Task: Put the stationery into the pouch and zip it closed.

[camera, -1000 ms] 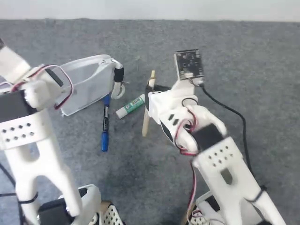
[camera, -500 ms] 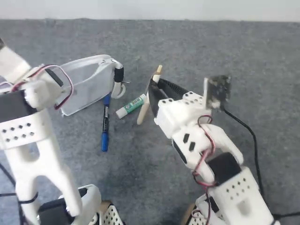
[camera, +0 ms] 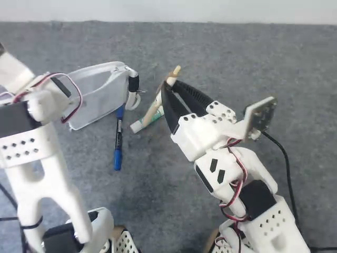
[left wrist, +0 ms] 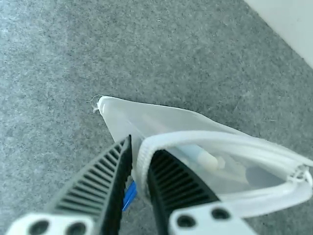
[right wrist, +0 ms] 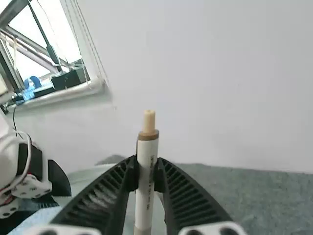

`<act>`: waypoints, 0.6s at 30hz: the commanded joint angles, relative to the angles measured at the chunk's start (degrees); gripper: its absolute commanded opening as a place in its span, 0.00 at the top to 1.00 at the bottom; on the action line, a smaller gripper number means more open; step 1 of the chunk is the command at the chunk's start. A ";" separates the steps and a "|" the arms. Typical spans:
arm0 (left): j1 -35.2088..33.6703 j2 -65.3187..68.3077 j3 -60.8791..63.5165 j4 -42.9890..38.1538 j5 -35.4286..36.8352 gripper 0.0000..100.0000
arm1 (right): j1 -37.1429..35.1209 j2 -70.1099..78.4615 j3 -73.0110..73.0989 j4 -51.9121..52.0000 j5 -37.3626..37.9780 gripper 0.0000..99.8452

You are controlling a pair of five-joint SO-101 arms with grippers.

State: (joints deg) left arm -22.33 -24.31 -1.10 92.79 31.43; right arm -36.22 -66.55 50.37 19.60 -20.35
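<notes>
High view: the left gripper [camera: 58,100] is clamped on the rim of a translucent white plastic pouch [camera: 95,95], holding its open mouth off the grey carpeted table [camera: 253,58]. A slim blue pen [camera: 118,143] lies on the carpet below that mouth, one end just under the gripper. Just beside the pen lies a short white glue stick with a green label [camera: 149,118], which sits between the pen and the right arm.

The right gripper [camera: 167,87] is closed on a cream, slender cylindrical pen with a tan tip [camera: 157,101]. It is tilted, tan tip uppermost, and its lower end hangs close to the glue stick; whether the two touch cannot be told.

From the left wrist view, the left gripper's [left wrist: 138,149] black ribbed fingers pinch the thick white rim of the pouch [left wrist: 205,127].

From the right wrist view, the right gripper [right wrist: 145,170] grips the cream pen [right wrist: 146,147] upright between both jaws, with the tan tip standing clear above them.
</notes>
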 commanded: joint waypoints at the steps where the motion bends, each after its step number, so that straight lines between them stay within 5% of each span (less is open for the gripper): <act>1: 0.35 -0.35 -1.45 -1.76 -0.44 0.99 | -0.40 -1.89 -0.88 -5.05 -0.09 0.98; 18: 0.35 -0.44 -0.84 -1.76 -0.26 0.99 | -5.14 -1.63 -1.23 -19.30 4.13 0.98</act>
State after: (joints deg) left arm -22.33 -24.31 -1.10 92.79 31.43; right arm -38.59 -66.55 50.37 2.37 -20.09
